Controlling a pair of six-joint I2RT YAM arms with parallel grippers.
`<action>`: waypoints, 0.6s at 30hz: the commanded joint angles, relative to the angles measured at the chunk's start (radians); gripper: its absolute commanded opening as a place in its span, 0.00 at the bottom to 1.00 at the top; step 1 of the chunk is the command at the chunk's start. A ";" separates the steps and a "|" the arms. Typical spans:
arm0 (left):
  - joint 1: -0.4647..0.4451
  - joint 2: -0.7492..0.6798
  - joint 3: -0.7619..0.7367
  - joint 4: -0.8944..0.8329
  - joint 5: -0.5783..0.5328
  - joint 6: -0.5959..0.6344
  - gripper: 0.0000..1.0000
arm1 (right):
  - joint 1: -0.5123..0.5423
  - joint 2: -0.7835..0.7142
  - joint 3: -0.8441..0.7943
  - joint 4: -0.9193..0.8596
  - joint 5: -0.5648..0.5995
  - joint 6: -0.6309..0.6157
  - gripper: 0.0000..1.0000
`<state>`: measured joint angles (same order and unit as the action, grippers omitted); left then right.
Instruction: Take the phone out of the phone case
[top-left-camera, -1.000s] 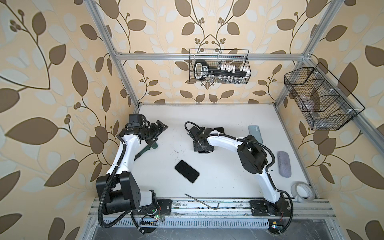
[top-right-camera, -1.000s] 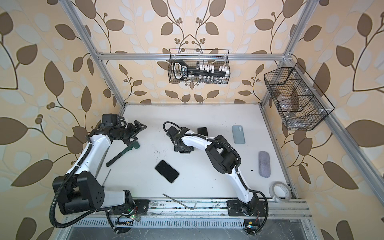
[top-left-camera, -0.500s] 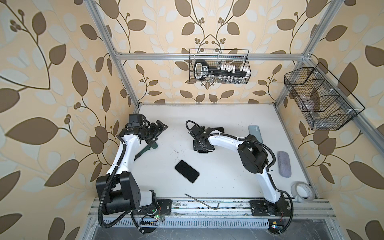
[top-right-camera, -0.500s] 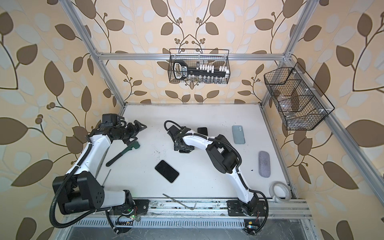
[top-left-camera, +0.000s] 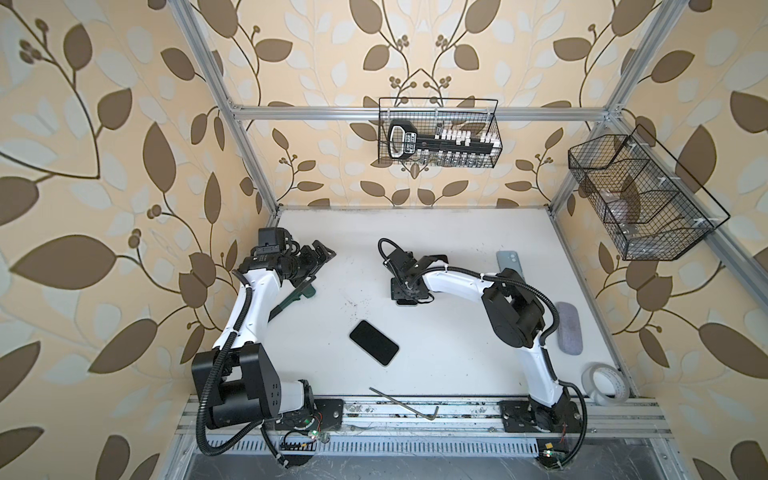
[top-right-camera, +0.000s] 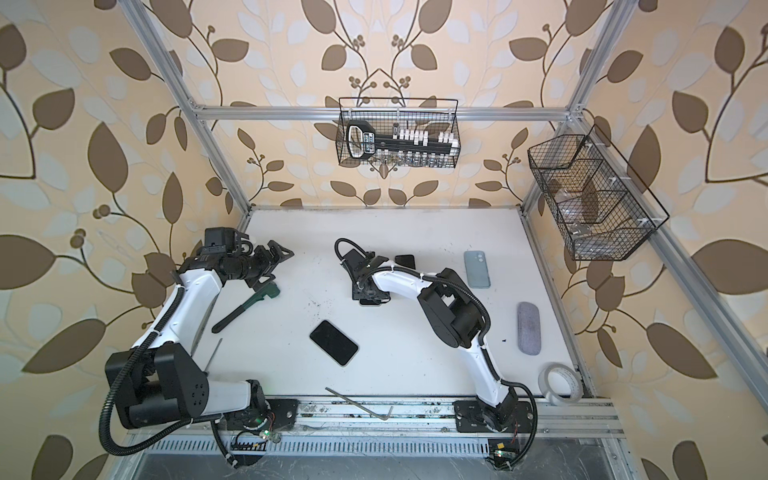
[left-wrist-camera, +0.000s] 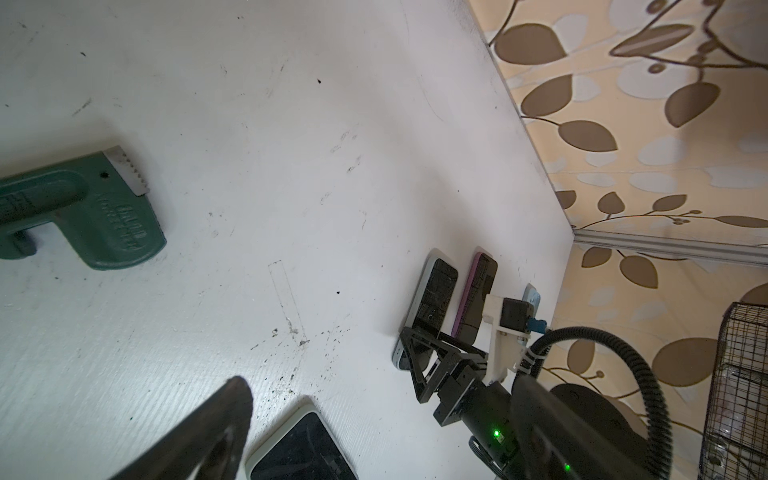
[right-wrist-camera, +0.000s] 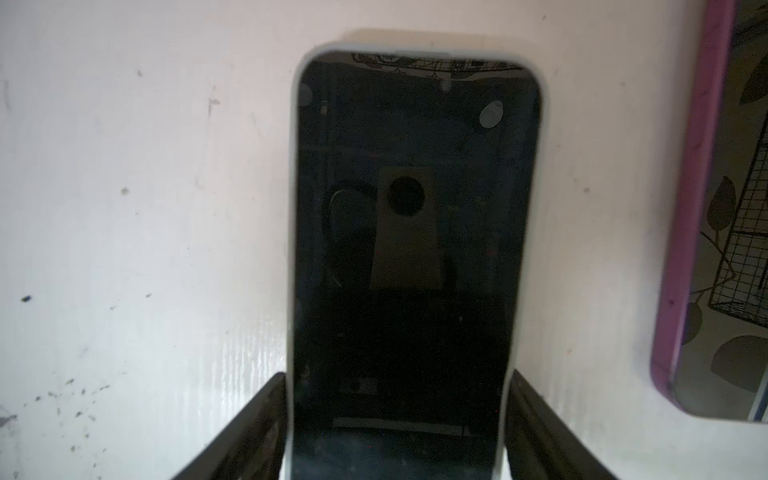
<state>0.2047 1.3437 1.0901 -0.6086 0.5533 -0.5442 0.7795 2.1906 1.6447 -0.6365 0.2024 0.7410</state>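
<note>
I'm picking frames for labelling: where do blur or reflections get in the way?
Right wrist view: the phone has a dark screen full of mirror reflections, and the jaws at its sides are soft. Left wrist view: one jaw is a dark blur in the foreground, while the wrench is sharp. Both top views: even light, all sharp.

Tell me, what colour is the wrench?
The wrench is dark green, clearest in the left wrist view.

Open table (right-wrist-camera: 124, 208) one flank of grey-cased phone (right-wrist-camera: 415, 249); purple-cased phone (right-wrist-camera: 702, 187) crowds other.
</note>
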 joint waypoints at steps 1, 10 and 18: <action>0.008 0.027 -0.015 0.017 0.091 -0.006 0.99 | -0.026 -0.025 -0.024 0.009 -0.041 -0.057 0.65; -0.151 0.059 -0.132 0.287 0.267 -0.165 0.99 | -0.066 -0.147 -0.065 0.054 -0.117 -0.128 0.64; -0.347 0.163 -0.112 0.494 0.220 -0.294 0.97 | -0.075 -0.259 -0.101 0.074 -0.198 -0.163 0.63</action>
<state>-0.1135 1.4673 0.9524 -0.2352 0.7601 -0.7727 0.7048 1.9987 1.5620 -0.5980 0.0551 0.6083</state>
